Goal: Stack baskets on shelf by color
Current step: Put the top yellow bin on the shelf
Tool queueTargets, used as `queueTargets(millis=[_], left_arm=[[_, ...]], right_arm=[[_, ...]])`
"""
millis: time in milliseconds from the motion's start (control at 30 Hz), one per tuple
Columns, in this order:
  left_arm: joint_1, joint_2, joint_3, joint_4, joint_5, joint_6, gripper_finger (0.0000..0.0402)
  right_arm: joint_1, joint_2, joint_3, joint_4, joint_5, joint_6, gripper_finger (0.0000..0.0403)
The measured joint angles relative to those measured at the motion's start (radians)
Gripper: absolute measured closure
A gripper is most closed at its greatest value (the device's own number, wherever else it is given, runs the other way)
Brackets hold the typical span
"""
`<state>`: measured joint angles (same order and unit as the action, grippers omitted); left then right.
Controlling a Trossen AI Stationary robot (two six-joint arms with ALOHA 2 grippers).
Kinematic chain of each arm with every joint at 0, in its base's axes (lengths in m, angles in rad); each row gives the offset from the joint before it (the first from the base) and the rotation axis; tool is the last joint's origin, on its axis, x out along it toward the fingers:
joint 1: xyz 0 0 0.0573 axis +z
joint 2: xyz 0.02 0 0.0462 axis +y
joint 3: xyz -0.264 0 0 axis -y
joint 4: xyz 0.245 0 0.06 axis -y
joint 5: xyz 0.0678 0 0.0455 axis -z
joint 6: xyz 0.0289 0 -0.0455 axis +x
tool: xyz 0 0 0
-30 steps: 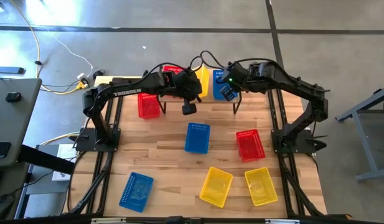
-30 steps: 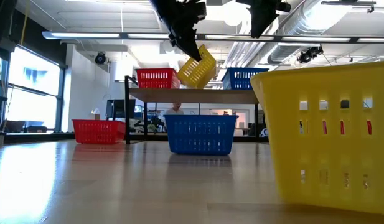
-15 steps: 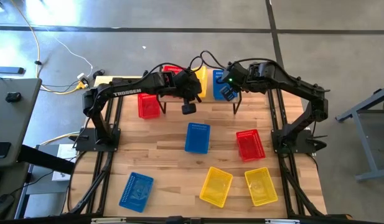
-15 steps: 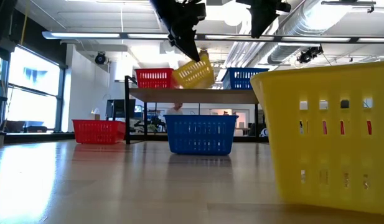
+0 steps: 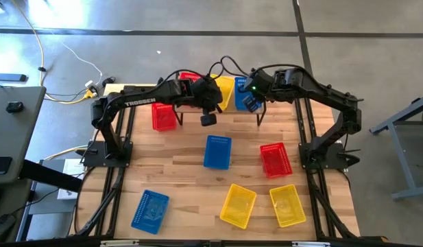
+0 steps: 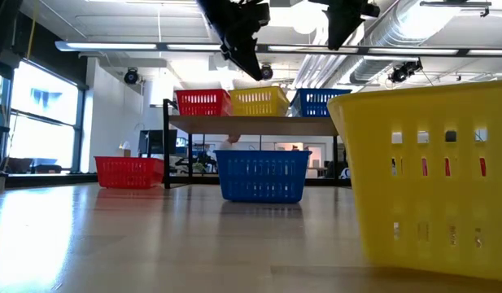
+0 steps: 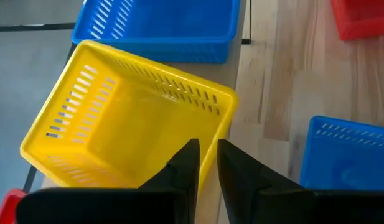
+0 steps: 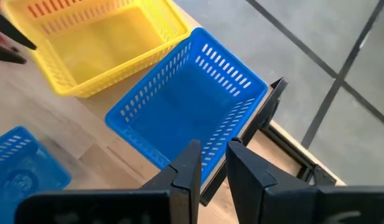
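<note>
The left jaws [image 7: 204, 163] hang just above the near rim of a yellow basket [image 7: 126, 121], parted by a narrow gap and holding nothing; from the low view that basket [image 6: 259, 101] sits level on the shelf [image 6: 251, 124], in the middle place, clear of the fingers above it. The right jaws [image 8: 210, 167] hover over the blue basket [image 8: 188, 112] at the shelf's right end, likewise only slightly parted and empty. A red basket [image 6: 203, 102] takes the left place, so each colour has one basket up.

I judge the yellow placing just finished, with the first layer done. Six baskets lie on the bench [image 5: 184, 178]: a red one [image 5: 163, 117] beside the shelf, a blue one [image 5: 217, 151] mid-bench, a red one [image 5: 275, 159] to its right, and a blue [image 5: 151, 210] and two yellow [image 5: 238, 205] [image 5: 287, 204] near the front edge. The next move calls for lifting clear, taking one by its rim and nesting it squarely into its own colour.
</note>
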<state>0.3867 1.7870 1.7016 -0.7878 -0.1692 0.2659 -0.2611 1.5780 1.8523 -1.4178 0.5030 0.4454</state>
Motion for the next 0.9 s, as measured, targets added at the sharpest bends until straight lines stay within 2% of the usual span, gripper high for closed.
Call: queueTargets(millis=[200,367,500,667,767,900], left_arm=[[-0.01,-0.016,0.03,-0.017,-0.018,0.041,0.0353],[0.001,-0.043,0.116,-0.108,-0.026,0.044,0.0353],[0.004,-0.078,0.174,-0.178,-0.026,0.052,0.0353],[0.025,-0.155,0.183,-0.221,-0.025,0.044,0.0353],[0.045,-0.199,0.183,-0.25,-0.02,0.008,0.0353],[0.062,-0.241,0.183,-0.307,0.041,-0.042,0.0353]], right_arm=[[0.0,0.0,0.0,0.002,-0.066,0.0,0.0341],[0.0,0.0,0.0,0.064,-0.182,-0.013,0.0341],[0.002,0.0,0.0,0.153,-0.281,-0.064,0.0341],[0.002,0.008,-0.001,0.246,-0.382,-0.115,0.0341],[0.008,0.031,-0.002,0.282,-0.425,-0.175,0.0341],[0.018,0.066,-0.002,0.312,-0.443,-0.282,0.0341]])
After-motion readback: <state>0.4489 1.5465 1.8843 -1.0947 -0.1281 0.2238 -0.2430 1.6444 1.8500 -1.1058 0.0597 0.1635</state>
